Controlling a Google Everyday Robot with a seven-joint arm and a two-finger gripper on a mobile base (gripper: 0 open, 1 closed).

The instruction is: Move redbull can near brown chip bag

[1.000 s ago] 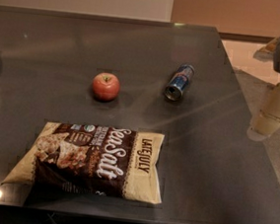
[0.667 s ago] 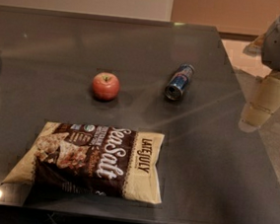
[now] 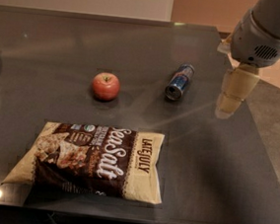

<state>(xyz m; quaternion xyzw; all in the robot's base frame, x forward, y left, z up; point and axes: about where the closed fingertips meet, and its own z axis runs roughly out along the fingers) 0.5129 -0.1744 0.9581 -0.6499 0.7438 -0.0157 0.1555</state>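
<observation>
The redbull can (image 3: 179, 81) lies on its side on the dark table (image 3: 224, 162), right of centre, its silver end facing the camera. The brown chip bag (image 3: 93, 159) lies flat near the front left, with white "Sea Salt" lettering. My gripper (image 3: 233, 92) hangs from the arm at the upper right, above the table and to the right of the can, apart from it. It holds nothing.
A red apple (image 3: 106, 86) sits left of the can, above the bag. The table's right edge runs diagonally just right of the gripper. The front edge runs just below the bag.
The arm and gripper have moved left, closer to the can. The can, the apple and the bag have not moved.
</observation>
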